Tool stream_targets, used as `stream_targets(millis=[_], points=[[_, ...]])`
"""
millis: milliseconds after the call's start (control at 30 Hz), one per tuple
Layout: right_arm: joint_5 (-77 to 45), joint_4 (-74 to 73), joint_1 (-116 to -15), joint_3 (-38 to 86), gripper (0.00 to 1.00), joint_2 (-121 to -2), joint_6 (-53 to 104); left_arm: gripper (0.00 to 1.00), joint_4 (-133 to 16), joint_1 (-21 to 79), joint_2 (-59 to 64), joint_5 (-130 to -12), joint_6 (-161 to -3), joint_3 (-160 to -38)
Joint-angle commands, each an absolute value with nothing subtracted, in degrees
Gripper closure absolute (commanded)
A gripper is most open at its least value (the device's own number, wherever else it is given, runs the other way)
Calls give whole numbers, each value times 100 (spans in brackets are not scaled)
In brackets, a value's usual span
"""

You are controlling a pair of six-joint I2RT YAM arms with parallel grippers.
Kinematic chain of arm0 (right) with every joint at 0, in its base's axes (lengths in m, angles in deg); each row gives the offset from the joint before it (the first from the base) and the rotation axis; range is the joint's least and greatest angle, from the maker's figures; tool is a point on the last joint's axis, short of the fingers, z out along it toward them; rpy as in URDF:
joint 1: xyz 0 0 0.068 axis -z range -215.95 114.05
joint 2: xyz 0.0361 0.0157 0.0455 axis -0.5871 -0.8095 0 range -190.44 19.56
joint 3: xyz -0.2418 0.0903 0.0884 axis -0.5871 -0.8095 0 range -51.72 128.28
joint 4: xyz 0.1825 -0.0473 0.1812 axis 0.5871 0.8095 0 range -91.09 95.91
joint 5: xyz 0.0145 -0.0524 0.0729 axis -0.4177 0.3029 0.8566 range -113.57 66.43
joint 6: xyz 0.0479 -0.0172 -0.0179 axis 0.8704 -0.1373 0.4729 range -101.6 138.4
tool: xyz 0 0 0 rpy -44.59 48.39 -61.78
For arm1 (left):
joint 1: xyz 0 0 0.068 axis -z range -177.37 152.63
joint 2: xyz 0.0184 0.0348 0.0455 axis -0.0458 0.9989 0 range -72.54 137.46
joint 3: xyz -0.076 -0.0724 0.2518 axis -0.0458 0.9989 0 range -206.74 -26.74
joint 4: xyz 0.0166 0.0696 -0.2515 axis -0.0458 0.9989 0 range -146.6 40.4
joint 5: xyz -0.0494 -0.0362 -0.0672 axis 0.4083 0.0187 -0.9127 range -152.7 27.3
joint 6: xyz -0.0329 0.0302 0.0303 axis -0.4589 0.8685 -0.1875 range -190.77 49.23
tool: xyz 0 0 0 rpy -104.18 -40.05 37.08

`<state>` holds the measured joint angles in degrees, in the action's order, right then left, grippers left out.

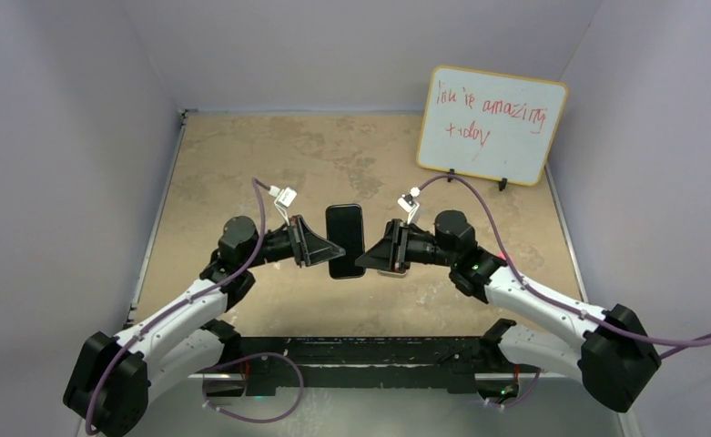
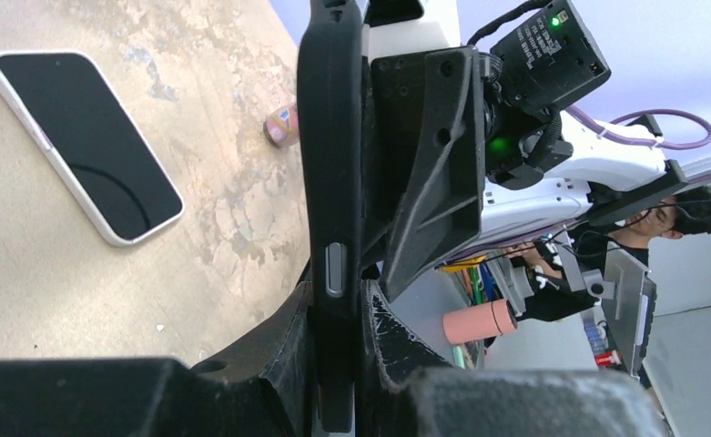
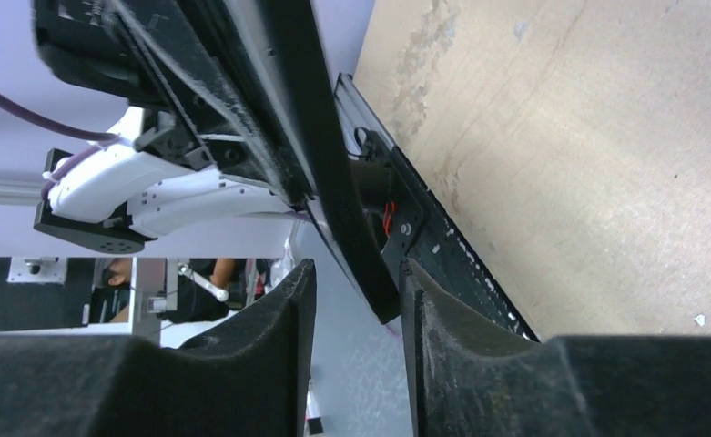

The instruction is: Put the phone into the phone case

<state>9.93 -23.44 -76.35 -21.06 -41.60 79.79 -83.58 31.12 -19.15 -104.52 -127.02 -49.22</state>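
The black phone case (image 1: 345, 238) is held roughly flat above the table middle, between the two grippers. My left gripper (image 1: 327, 249) is shut on its left side; in the left wrist view the fingers (image 2: 279, 355) clamp the case (image 2: 330, 164) just below its grey side button. My right gripper (image 1: 368, 258) is open at the case's right side; in the right wrist view the case's edge (image 3: 333, 191) sits between the spread fingers, near the right one. The phone (image 2: 83, 146), dark screen with a white rim, lies flat on the table, mostly hidden under the right gripper in the top view (image 1: 391, 272).
A whiteboard (image 1: 492, 125) with red writing stands at the back right. A black rail (image 1: 370, 350) runs along the near table edge between the arm bases. Purple walls close in the left, back and right sides.
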Motion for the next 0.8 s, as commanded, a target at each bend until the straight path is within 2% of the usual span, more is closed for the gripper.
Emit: stream_targets(millis=[0, 133, 233, 333, 433, 467, 667, 767], points=[[898, -2606, -7636, -1935, 57, -3747, 7996, 100, -9741, 3040, -1875, -10757, -13036, -4660], [943, -2664, -7642, -1857, 55, -3947, 7936, 100, -10273, 3040, -1893, -10864, -13426, -4568], [1043, -2845, -7644, -1908, 57, -4064, 8044, 100, -10299, 3040, -1863, -10875, -13432, -4581], [1089, -2859, -7637, -1888, 77, -4080, 8073, 100, -10133, 3040, -1800, -10846, -13293, -4615], [1082, -2784, -7639, -1846, 98, -3982, 8089, 100, -8792, 3040, -1851, -10603, -12448, -4927], [1060, -2718, -7646, -1835, 100, -3938, 8077, 100, -8417, 3040, -1890, -10493, -12189, -5040], [883, -2209, -7640, -1670, 98, -3796, 7669, 100, -8378, 3036, -1879, -10727, -12162, -5124], [836, -1885, -7632, -1608, 64, -3625, 7489, 100, -9152, 3039, -1755, -11278, -12585, -5060]])
